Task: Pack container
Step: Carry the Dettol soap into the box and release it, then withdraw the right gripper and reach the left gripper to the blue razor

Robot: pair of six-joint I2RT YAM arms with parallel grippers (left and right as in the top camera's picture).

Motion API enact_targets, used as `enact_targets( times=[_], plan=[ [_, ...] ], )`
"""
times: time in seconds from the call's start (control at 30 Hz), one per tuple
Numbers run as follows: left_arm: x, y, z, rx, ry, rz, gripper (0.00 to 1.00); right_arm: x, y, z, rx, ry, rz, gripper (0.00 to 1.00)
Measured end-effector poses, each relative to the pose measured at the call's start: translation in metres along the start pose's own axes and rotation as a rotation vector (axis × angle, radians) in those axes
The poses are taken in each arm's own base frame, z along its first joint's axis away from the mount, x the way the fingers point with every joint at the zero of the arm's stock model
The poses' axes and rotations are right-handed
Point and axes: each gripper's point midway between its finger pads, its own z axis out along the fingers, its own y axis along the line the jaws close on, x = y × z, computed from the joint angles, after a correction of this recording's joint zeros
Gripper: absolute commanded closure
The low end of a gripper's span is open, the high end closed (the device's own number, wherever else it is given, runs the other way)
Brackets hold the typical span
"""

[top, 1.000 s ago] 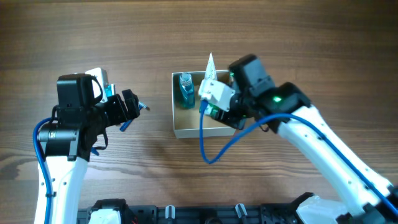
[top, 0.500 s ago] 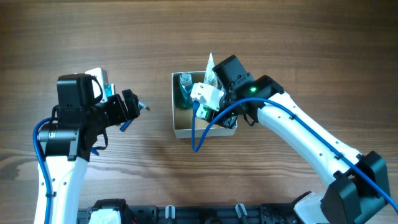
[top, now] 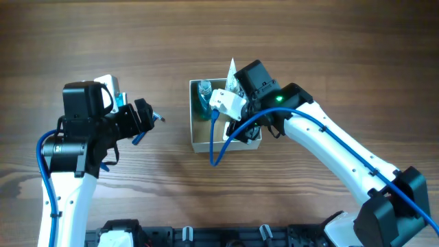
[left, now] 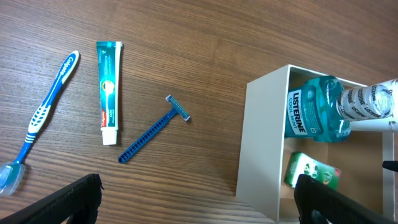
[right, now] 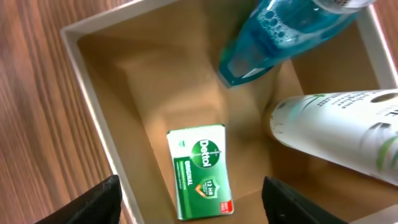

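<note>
The right gripper (right: 191, 206), jaws wide and empty, hangs directly above the cardboard container (right: 98, 112); the box looks light, with thin crushable walls, best pinched gently at the rim

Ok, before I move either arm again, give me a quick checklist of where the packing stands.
1. Right gripper open and empty over the container: ok.
2. Dettol soap flat on the container floor: ok.
3. Listerine bottle and white bottle inside: ok.
4. Left gripper open, empty: ok.
5. Razor, toothpaste, toothbrush packed: not ok, all on the table.
</note>
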Motion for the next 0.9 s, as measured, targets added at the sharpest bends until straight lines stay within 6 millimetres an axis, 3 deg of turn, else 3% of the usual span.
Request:
enact_targets(
  times=[0.17, 0.27, 0.33, 0.47, 0.53, 0.67, 0.77, 0.9],
  plan=[
    [0.000, 0.000, 0.000, 0.000, 0.000, 0.000, 0.00, -0.002, -0.004, -0.009, 0.035, -0.010, 0.098, 0.36],
    [0.000, 0.000, 0.000, 0.000, 0.000, 0.000, 0.00, -0.009, -0.017, -0.043, 0.159, -0.069, 0.200, 0.29],
    [0.000, 0.000, 0.000, 0.000, 0.000, 0.000, 0.00, -0.006, -0.035, -0.084, 0.327, -0.130, 0.369, 0.23],
    [0.000, 0.000, 0.000, 0.000, 0.000, 0.000, 0.00, 0.045, -0.065, -0.153, 0.590, -0.203, 0.881, 0.13],
    [0.000, 0.000, 0.000, 0.000, 0.000, 0.000, 0.00, 0.073, -0.077, -0.170, 0.652, -0.237, 1.106, 0.04],
    [0.000, 0.000, 0.000, -0.001, 0.000, 0.021, 0.00, 0.106, -0.093, -0.171, 0.650, -0.263, 1.382, 0.01],
    [0.003, 0.002, 0.003, -0.008, 0.020, 0.048, 0.01, 0.127, -0.095, -0.154, 0.596, -0.228, 1.527, 0.00],
    [0.011, 0.008, 0.025, -0.035, 0.112, 0.078, 0.00, 0.150, -0.088, -0.125, 0.534, -0.153, 1.664, 0.00]
  ],
)
